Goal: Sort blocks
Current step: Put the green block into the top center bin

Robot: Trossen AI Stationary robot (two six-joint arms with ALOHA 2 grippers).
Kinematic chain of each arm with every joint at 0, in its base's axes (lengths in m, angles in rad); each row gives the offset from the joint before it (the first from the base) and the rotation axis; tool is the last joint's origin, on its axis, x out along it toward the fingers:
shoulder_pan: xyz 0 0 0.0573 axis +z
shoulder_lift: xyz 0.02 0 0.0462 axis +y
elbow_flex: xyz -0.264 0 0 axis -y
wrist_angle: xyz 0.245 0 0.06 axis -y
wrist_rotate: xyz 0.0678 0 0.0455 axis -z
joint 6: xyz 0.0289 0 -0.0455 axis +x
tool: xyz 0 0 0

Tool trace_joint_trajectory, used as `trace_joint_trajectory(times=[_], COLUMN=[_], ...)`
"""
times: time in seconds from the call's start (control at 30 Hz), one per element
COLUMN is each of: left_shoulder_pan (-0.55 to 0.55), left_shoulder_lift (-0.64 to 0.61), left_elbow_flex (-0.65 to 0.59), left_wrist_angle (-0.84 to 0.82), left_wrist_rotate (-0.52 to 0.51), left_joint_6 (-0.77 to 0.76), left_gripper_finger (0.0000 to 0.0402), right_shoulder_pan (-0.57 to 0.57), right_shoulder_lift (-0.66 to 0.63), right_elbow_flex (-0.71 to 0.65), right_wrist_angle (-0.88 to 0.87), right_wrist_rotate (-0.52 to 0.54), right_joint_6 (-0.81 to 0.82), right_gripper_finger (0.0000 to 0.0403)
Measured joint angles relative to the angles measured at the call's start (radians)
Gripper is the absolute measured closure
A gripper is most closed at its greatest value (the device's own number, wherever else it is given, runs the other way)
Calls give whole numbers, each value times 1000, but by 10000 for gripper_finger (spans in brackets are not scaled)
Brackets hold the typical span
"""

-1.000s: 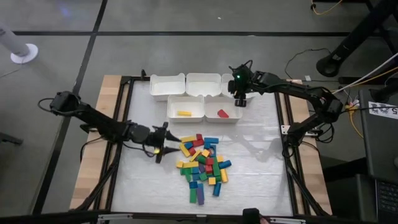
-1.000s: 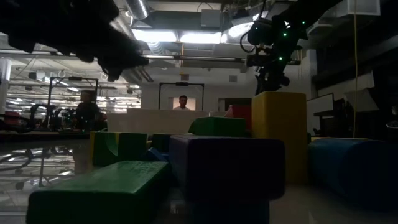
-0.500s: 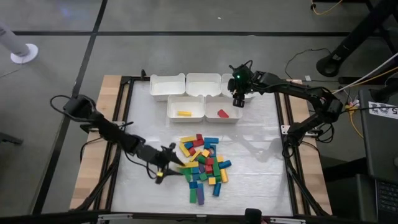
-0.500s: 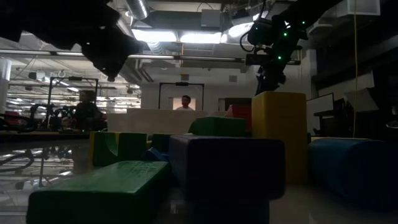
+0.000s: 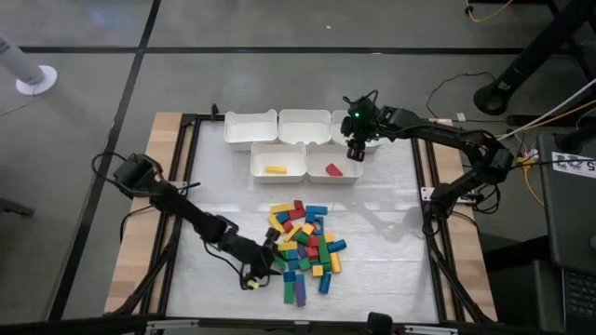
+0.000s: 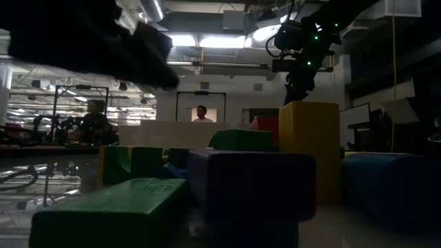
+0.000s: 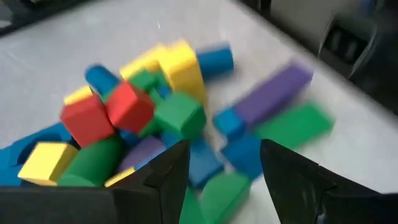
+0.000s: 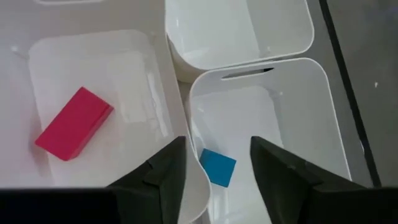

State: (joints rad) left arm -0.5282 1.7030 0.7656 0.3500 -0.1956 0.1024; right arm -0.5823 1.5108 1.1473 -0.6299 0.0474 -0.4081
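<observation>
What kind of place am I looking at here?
Probably a robotics lab or workshop. Two arms work at a framed table holding blocks and white bins. Beyond it lie an open room with ceiling lights, benches and people, and cables on the floor.

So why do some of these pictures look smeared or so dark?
Left wrist view: the blocks are smeared, the purple one most, and the open left gripper shows sharp-edged. Low view: near blocks sit in dark shadow against bright ceiling lights. Right wrist view: sharp, with the white bins nearly washed out.
</observation>
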Motion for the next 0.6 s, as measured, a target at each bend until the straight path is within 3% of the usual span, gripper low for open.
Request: trace_joint_trajectory(times=[0.17, 0.4, 0.6], left_shoulder_pan=[1, 20, 46], left_shoulder_lift=[39, 49, 58], left_elbow_flex=[87, 117, 117], left_wrist_angle=[-179, -241, -263], left_wrist_rotate=[1, 3, 83], left_joint_6=[125, 165, 162], left_gripper_finger=[218, 218, 218], right_shoulder_pan=[0, 0, 0], right_shoulder_lift=[0, 0, 0], right_elbow_flex=[0, 0, 0], right_wrist_angle=[-1, -1, -1], right_wrist_rotate=[-25, -41, -41], right_joint_6=[42, 45, 45], right_gripper_finger=[223, 223, 223])
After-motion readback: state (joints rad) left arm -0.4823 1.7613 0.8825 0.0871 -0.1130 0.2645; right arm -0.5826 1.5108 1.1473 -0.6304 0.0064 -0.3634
